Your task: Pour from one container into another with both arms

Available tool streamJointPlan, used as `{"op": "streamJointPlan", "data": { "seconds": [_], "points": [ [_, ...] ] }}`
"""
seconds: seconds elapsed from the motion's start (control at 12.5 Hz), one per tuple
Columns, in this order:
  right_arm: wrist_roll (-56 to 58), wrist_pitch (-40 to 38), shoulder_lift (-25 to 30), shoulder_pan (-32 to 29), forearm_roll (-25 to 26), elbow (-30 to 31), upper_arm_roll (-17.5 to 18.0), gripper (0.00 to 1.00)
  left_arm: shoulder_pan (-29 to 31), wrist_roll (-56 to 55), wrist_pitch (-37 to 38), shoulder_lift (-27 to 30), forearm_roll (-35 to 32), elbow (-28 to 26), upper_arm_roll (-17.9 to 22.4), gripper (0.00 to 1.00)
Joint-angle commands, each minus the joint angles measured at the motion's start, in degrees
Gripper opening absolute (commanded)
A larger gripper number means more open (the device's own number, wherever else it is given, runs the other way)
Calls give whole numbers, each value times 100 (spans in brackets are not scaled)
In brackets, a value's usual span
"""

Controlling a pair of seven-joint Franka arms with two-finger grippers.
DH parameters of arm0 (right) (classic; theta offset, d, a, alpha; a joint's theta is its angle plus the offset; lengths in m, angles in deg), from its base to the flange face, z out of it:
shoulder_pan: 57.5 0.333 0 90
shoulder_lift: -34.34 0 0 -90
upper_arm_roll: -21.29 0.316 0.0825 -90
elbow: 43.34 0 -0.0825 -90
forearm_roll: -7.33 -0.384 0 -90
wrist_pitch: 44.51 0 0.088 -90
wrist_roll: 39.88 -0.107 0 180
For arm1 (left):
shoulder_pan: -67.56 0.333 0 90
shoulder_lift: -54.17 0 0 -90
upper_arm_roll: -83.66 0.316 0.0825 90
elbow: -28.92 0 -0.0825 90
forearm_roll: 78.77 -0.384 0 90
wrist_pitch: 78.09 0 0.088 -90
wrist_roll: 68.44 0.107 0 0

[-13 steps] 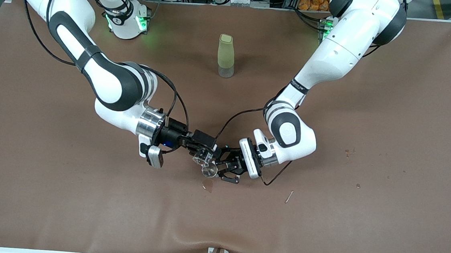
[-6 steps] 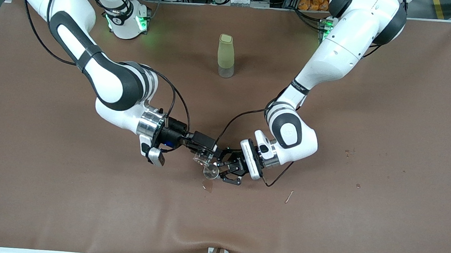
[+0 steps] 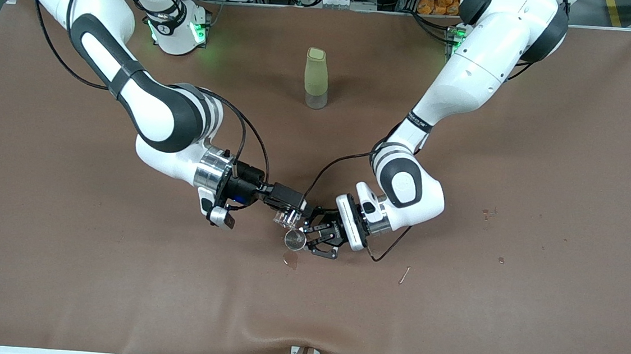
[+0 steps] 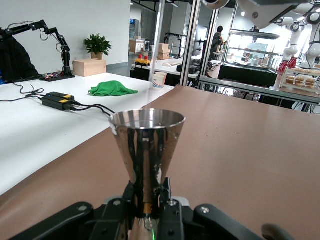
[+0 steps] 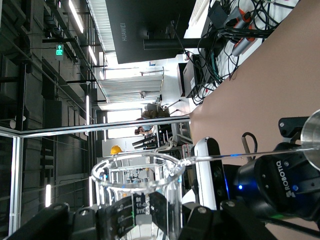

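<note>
Right gripper: the right gripper (image 3: 284, 211) is clamped on the glass beaker (image 3: 286, 217), held tipped over the middle of the table (image 3: 506, 327), its lip reaching toward the jigger. In the right wrist view the beaker (image 5: 137, 192) sits between the closed fingers.
Left gripper: the left gripper (image 3: 317, 234) is closed around the waist of the metal jigger (image 3: 294, 239), which it holds upright; the left wrist view shows the jigger (image 4: 146, 150) pinched at its narrow middle, round rim level.
Where the vessels are: both in the air, rims well apart, beaker above and beside the jigger, over a small wet mark (image 3: 290, 261) on the table.
Risk, spill: the jigger's mouth is small and the beaker's lip sits well above it, so a stream could likely run past the rim onto the table.
Risk, knock: the rims are well apart, so further tilting would not soon nudge the jigger or twist it in its thin grip.
Bystander: the pale-green bottle (image 3: 316, 78) stands well apart, toward the arms' bases.
Change from earlier: the right wrist has rolled further, and the beaker has shifted slightly; both grips are unchanged.
</note>
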Motion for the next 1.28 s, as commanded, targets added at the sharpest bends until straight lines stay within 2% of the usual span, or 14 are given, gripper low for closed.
{"op": "streamJointPlan", "data": {
  "seconds": [0.0, 0.32, 1.2],
  "points": [
    [-220, 50, 136, -162, 11, 139, 126, 0, -84, 190, -84, -64, 210, 157, 62, 0],
    [-457, 42, 136, -399, 11, 297, 345, 0, -75, 357, -75, -47, 210, 139, 62, 0],
    [-1125, -2, 84, -417, -41, 271, 354, 0, -75, 585, -84, -29, 219, 131, 62, 0]
  ]
}}
